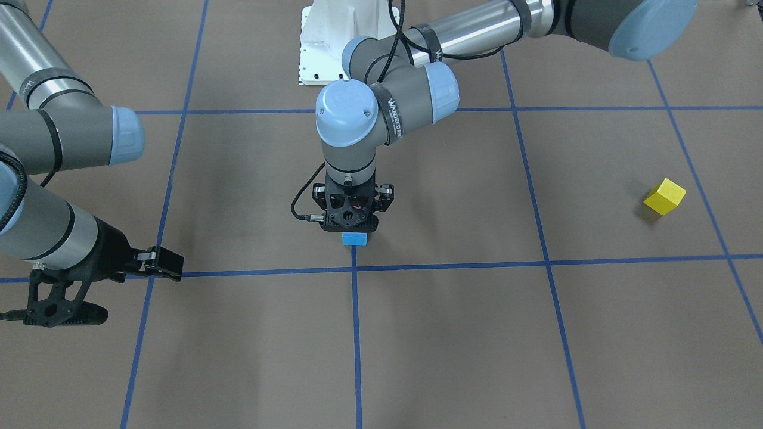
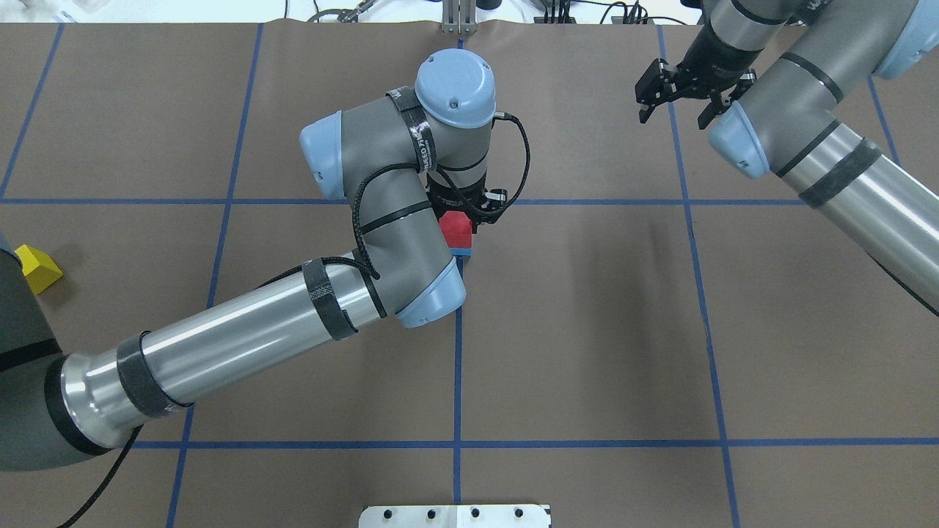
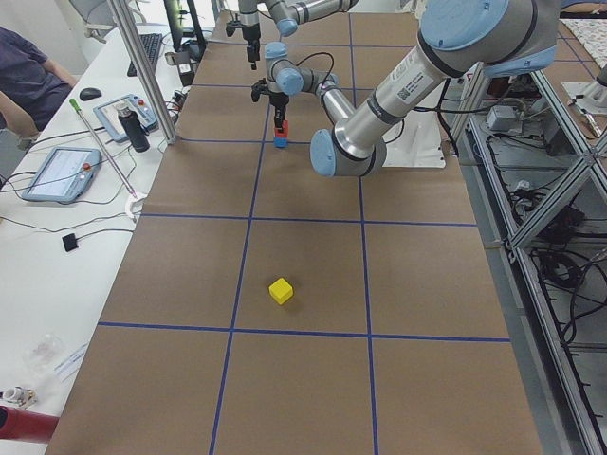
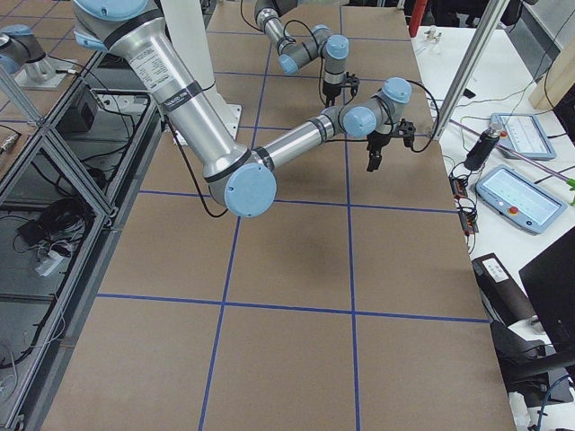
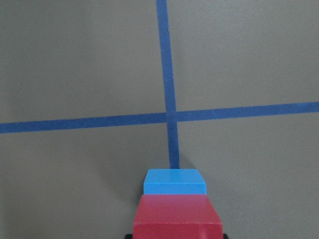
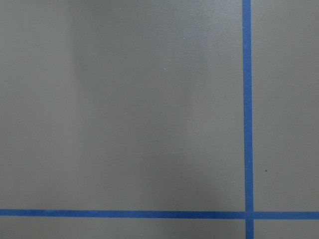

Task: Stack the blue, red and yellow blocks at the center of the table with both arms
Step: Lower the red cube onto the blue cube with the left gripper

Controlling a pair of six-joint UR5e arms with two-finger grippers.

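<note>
My left gripper (image 1: 353,226) points straight down at the table's center and is shut on a red block (image 2: 456,227). The red block sits directly over a blue block (image 2: 463,253). I cannot tell if the two touch. In the left wrist view the red block (image 5: 177,218) fills the bottom center, with the blue block (image 5: 174,181) just beyond it beside a tape crossing. A yellow block (image 1: 664,196) lies alone far out on my left side; it also shows in the overhead view (image 2: 37,268). My right gripper (image 2: 676,114) is open and empty, hovering off to my right.
Blue tape lines (image 2: 458,352) divide the brown table into squares. The white robot base plate (image 1: 325,44) is at my edge of the table. The right wrist view shows only bare table and a tape crossing (image 6: 247,214). Operator desks with tablets stand beyond the far edge (image 3: 62,171).
</note>
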